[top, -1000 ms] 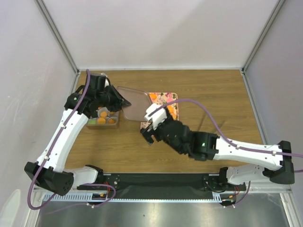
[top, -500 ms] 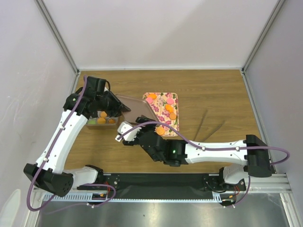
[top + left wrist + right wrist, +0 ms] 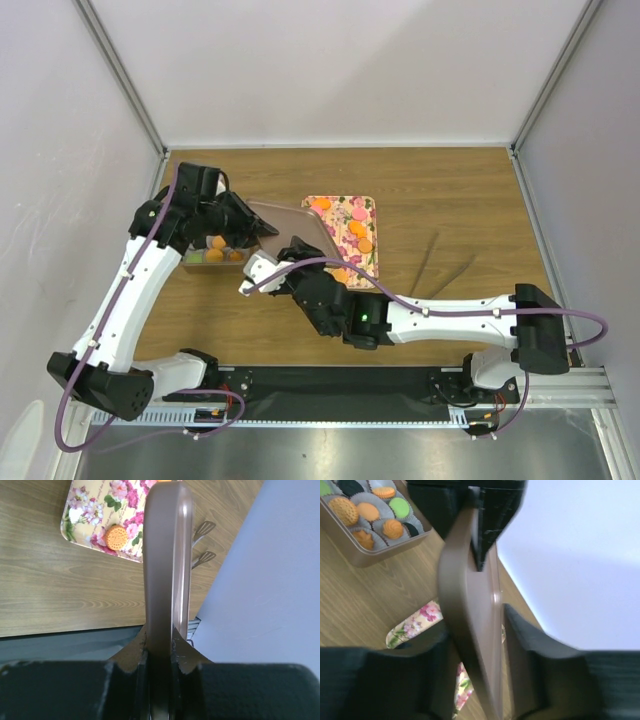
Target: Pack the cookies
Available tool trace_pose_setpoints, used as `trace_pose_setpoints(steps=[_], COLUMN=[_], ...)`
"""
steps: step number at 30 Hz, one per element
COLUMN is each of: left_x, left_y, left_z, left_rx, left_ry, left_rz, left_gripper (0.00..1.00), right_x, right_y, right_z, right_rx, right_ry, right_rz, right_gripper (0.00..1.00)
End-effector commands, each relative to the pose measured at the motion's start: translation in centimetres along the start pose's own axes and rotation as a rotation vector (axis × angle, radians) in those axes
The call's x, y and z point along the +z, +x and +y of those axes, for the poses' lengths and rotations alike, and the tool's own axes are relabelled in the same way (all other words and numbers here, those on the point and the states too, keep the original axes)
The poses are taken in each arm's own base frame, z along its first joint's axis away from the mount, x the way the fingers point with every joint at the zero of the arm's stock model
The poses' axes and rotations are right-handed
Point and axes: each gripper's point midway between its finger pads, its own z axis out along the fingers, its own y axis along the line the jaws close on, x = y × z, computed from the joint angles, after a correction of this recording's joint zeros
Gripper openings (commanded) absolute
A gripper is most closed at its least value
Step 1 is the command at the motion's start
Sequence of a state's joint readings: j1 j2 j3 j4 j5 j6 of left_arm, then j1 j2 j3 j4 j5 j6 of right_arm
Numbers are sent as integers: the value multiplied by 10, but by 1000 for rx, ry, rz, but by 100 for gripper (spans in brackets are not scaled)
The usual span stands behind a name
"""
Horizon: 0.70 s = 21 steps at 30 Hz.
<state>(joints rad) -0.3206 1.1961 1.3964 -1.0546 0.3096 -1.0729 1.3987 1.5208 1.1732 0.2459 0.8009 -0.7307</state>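
Pinching a flat brown rigid lid (image 3: 162,555) edge-on, left gripper (image 3: 159,647) jaws clamp it. Right gripper (image 3: 477,645) jaws straddle its far edge, spread, not yet tight. Beside the lid lie small round orange, green and black cookies (image 3: 367,511), likely light and crumbly; grasp by rims.

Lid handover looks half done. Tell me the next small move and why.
Probably close the right claw on the brown lid. Its fingers straddle the lid's edge without clearly pinching it, while the left claw grips the other end.
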Motion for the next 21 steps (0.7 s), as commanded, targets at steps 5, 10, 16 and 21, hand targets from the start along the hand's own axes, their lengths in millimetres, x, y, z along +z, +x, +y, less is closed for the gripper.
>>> trace_pose_setpoints(steps=[5,10,16,21], left_x=[-17,-17,-22,-36], left_y=[7,3,-7,-29], left_z=[-22,-24,-29,-36], left_rx=[49,75,93,121], left_ry=[119,126,147,174], left_rz=[35,27,-36,-160], left_gripper=[4,23,68,98], right_x=[4,3,0,-7], right_y=[-25,-29,-33,-31], right_z=[-24,-25,-27,-28], right_rx=[30,27,39,79], right_ry=[84,84,79,41], right_rz=[-50,-59,-68,-54], right_gripper=[16,0,0,0])
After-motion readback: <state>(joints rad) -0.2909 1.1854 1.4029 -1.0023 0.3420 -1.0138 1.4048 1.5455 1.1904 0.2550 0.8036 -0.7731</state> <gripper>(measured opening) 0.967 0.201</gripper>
